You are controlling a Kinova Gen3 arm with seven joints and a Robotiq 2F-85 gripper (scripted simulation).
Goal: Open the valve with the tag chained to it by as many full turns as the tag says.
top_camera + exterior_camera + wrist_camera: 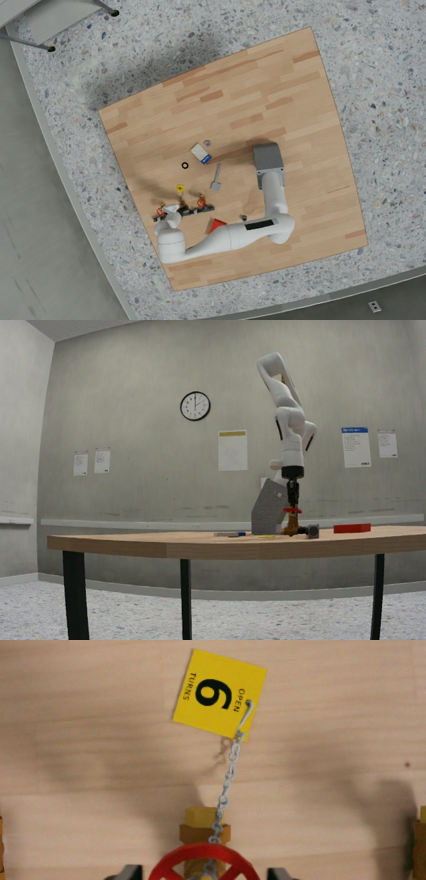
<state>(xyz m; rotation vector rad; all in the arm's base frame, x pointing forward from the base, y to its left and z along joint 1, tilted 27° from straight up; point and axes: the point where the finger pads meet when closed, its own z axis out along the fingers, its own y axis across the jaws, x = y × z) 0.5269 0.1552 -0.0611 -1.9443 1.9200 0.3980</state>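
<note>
Three brass valves with red handwheels sit on one dark pipe (186, 213) near the table's front left. The middle valve (204, 832) carries a chain (227, 772) to a yellow tag (219, 694) that reads "OPEN 6 TURNS"; the tag also shows in the overhead view (180, 187). My gripper (202, 874) points straight down over this valve's handwheel (210, 862). Its fingertips stand a little clear of the rim on both sides, so it is open. From the side, the gripper (293, 502) is just above the red handwheel (292, 510). The left valve (160, 211) and right valve (201, 201) stand apart from the gripper.
A red block (216, 225) lies beside my forearm. A white and blue box (201, 153), a black ring (185, 163), a grey scraper (216, 179) and a small nut (207, 141) lie behind the valves. The grey arm base (267, 157) stands to the right.
</note>
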